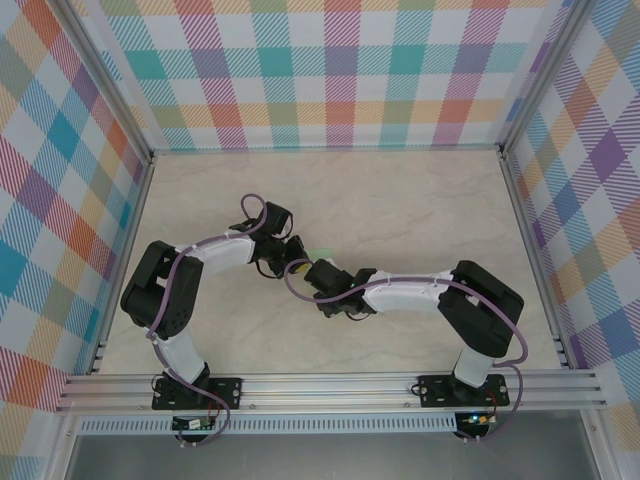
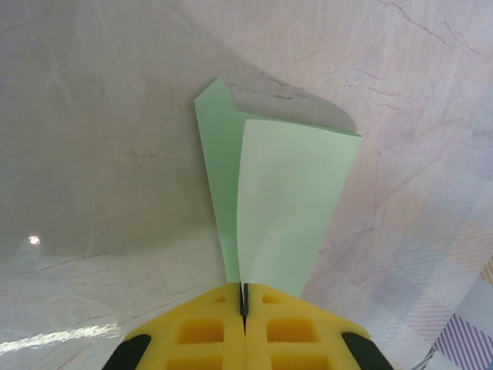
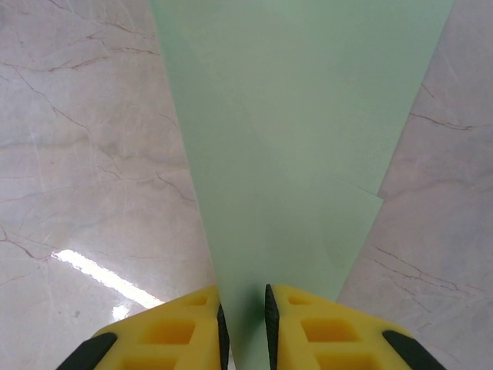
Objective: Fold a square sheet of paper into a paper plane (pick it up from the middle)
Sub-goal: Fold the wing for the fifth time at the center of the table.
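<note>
The pale mint-green sheet of paper [image 2: 285, 200] is folded into overlapping layers and has one pointed corner at its far end. It is held above the marble table between both grippers. My left gripper [image 2: 244, 297] is shut on its near edge, yellow fingers pressed together on the paper. In the right wrist view the paper [image 3: 293, 154] fans out wide and runs down into the narrow gap of my right gripper [image 3: 243, 316], whose jaws stand slightly apart around it. From above, the two grippers [image 1: 290, 255] [image 1: 312, 270] meet at mid-table, with a sliver of green paper [image 1: 318, 248] between them.
The pale marble tabletop [image 1: 400, 200] is fenced by aluminium rails and checked walls [image 1: 340, 70]. Both arms reach inward from their bases at the near edge.
</note>
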You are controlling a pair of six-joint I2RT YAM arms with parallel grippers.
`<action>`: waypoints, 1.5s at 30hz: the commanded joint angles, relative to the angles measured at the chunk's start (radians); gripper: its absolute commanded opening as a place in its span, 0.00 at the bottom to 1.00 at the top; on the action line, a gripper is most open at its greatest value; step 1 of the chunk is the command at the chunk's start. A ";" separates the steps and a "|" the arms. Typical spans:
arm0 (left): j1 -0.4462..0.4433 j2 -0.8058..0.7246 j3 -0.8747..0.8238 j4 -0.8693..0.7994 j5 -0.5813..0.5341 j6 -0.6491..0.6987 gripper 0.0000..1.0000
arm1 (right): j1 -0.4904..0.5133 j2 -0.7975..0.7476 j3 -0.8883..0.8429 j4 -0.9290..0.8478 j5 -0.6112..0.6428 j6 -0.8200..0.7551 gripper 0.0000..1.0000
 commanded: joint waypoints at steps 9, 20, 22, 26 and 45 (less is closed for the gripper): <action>0.016 -0.021 0.015 -0.041 0.001 -0.001 0.16 | -0.022 -0.030 -0.001 0.028 -0.081 -0.024 0.08; 0.016 -0.153 0.005 -0.134 -0.114 0.019 0.48 | -0.161 -0.107 -0.117 0.166 -0.439 -0.039 0.07; 0.017 -0.174 0.000 -0.145 -0.126 0.019 0.50 | -0.183 -0.107 -0.130 0.182 -0.489 -0.040 0.07; 0.016 -0.201 -0.015 -0.155 -0.137 0.019 0.51 | -0.214 -0.100 -0.144 0.201 -0.559 -0.043 0.08; 0.012 -0.169 -0.097 0.033 -0.009 -0.037 0.60 | -0.247 -0.073 -0.169 0.177 -0.602 -0.065 0.13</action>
